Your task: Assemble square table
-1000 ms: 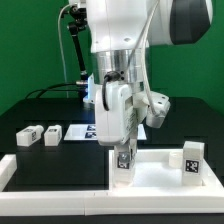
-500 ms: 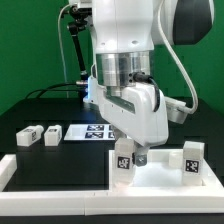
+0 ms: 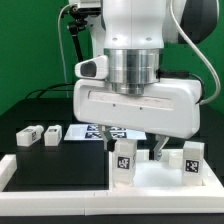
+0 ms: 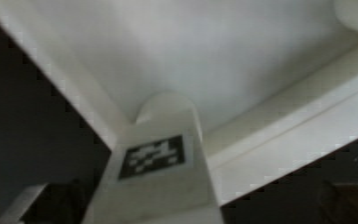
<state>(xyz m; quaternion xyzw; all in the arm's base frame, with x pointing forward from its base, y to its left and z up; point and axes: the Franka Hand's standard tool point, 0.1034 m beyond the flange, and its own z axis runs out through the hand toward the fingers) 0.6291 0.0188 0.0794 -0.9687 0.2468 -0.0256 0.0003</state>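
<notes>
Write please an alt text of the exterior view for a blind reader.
The robot's open fingers hang over a tagged white leg standing upright on the square table top. A second leg stands toward the exterior view's right; two loose legs lie on the black table toward its left.

**Gripper let go and swung round**

1 s ago the arm's two-finger gripper (image 3: 138, 148) stood narrow-side to the ext. cam, clamped high on the small white stubby plastic leg w/ black-and-white tag (image 3: 124, 160). Since then the wrist has swung round, so the hand's wide white face now spans the ext. view. Jaws have spread wide and are off the leg. One dark fingertip (image 3: 160, 150) now shows just to the ext. view's right of the leg. Hand sits at the same height as before. Leg's tag, partly covered before, is now in full sight, and the leg stands upright on its own, no longer gripped.
</notes>
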